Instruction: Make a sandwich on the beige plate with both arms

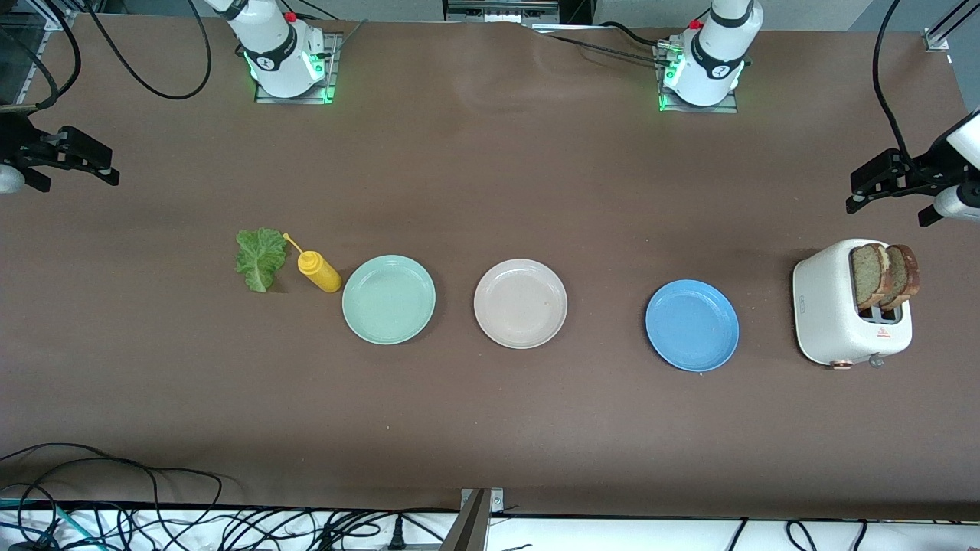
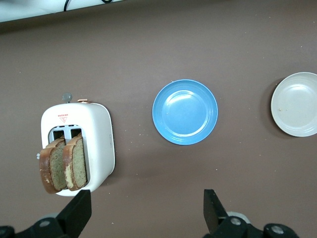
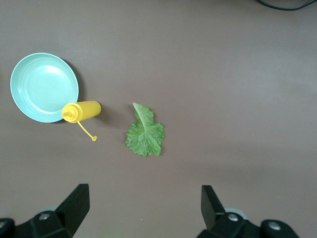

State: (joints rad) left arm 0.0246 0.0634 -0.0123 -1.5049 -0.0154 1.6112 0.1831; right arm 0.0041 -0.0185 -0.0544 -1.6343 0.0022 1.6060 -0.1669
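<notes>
while both arms wait raised, left gripper [image 1: 880, 187] and right gripper [image 1: 80, 162] hang open.

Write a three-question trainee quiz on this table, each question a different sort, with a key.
1. True or false: the bread already lies on the beige plate.
2. Multiple choice: what lies beside the lettuce? A) toaster B) mustard bottle C) blue plate
3. Fill in: both slices stand in the ____.

Key
1. False: the beige plate is bare, set between the mint plate and the blue plate.
2. B: the mustard bottle lies on its side between lettuce and mint plate.
3. Toaster, at the left arm's end of the table. The left claw and right claw both hang open, holding nothing.
</notes>
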